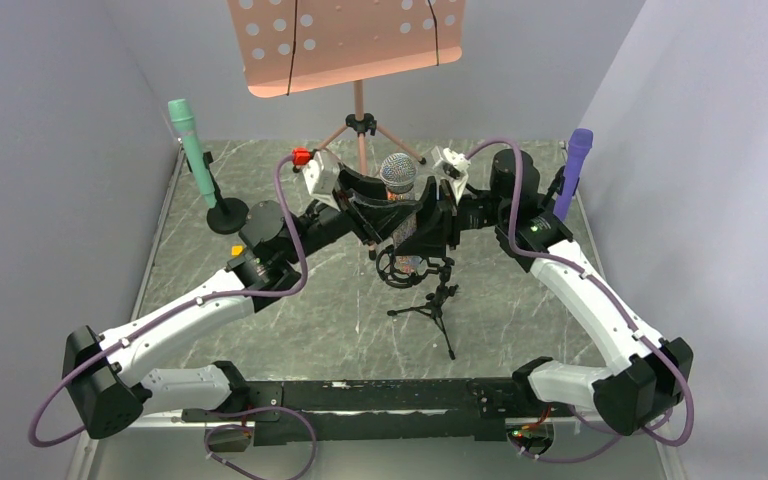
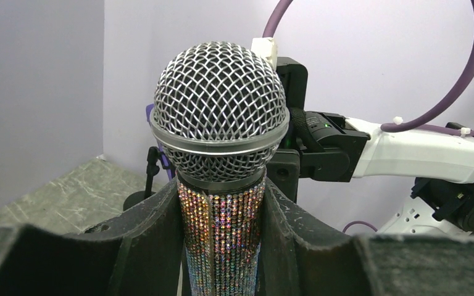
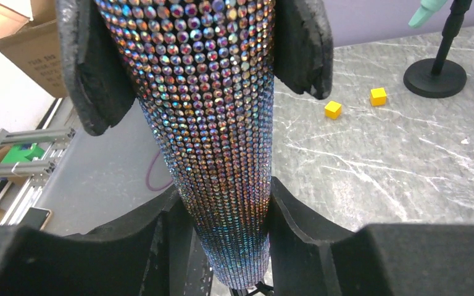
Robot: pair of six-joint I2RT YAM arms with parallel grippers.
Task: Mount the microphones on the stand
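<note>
The glittery silver microphone stands upright over the middle of the table, grey mesh head on top. My left gripper is shut on its body just under the head. My right gripper is shut on the lower, narrower part of the same body, both pads touching it. Below hangs the black ring mount of the small tripod stand. The mint green microphone sits tilted in a round-base holder at the far left. The purple microphone stands at the far right.
A pink perforated music stand rises on its tripod behind the grippers. Two yellow cubes lie on the marble top near the round base. A cardboard box sits beyond the table edge. Grey walls close in both sides.
</note>
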